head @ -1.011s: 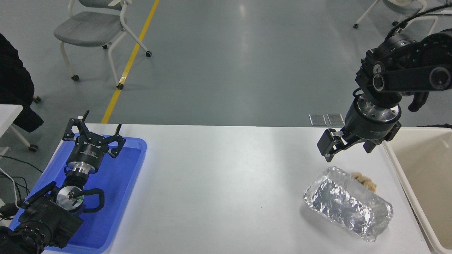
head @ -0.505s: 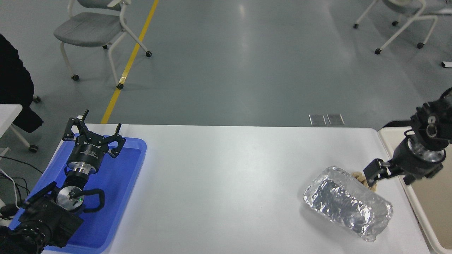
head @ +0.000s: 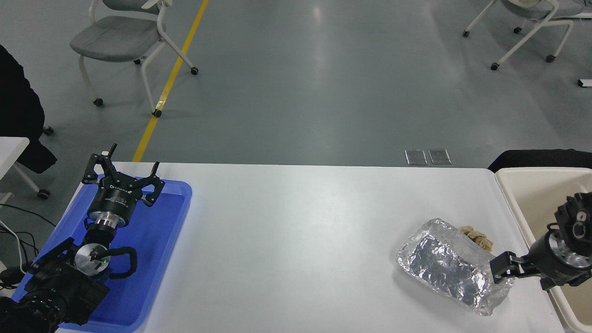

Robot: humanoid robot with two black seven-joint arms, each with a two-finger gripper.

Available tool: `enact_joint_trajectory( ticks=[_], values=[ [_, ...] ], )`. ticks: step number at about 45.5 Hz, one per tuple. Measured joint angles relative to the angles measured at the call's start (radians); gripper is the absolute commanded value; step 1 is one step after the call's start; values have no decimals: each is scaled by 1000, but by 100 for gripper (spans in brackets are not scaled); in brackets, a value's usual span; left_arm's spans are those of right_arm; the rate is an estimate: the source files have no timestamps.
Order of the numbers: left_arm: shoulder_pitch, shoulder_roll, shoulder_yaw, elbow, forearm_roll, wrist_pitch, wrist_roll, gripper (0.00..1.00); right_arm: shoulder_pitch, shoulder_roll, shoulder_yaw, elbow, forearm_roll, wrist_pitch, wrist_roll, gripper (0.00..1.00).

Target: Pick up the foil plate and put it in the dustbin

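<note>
Foil plate (head: 455, 266) lies near the table's right edge, just left of the dustbin (head: 536, 192). Right gripper (head: 502, 270) at plate's right rim; jaws wide open. Pinch the rim lightly to avoid crushing, lift level. Left gripper (head: 121, 178) parked, spread wide.

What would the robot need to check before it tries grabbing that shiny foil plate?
1. Foil plate lies flat on the table: ok.
2. Right gripper is at the plate's right rim: ok.
3. Jaws closed on the rim: not yet, they are open.
4. Paper wad stays out of the grasp: ok, it lies behind the plate.
5. Dustbin is open, just right of the plate: ok.
6. Left gripper is parked over the blue tray: ok.
</note>
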Motion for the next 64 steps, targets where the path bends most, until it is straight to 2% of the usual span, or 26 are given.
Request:
enact_joint_trajectory(
  ticks=[4, 6, 13, 14, 17, 18, 20, 48, 64],
  values=[
    [0, 0, 0, 0, 0, 0, 0, 100, -37, 14, 24, -27, 11, -21, -8, 100],
    [0, 0, 0, 0, 0, 0, 0, 100, -55, 20, 34, -42, 15, -30, -11, 93],
    [0, 0, 0, 0, 0, 0, 0, 100, -117, 55, 62, -93, 24, -58, -17, 49],
    [0, 0, 0, 0, 0, 0, 0, 100, -125, 59, 66, -99, 25, -61, -17, 44],
    [0, 0, 0, 0, 0, 0, 0, 100, -151, 73, 78, -119, 26, -70, -17, 37],
    [0, 0, 0, 1, 0, 0, 0, 100, -157, 77, 82, -125, 27, -72, -15, 32],
    [0, 0, 0, 1, 0, 0, 0, 100, -172, 85, 88, -137, 28, -77, -15, 0],
    [0, -1, 0, 1, 0, 0, 0, 100, -210, 107, 111, -170, 30, -127, -13, 0],
    [-1, -1, 0, 0, 0, 0, 0, 100, -16, -23, 22, -16, 26, -92, -15, 0]
  ],
)
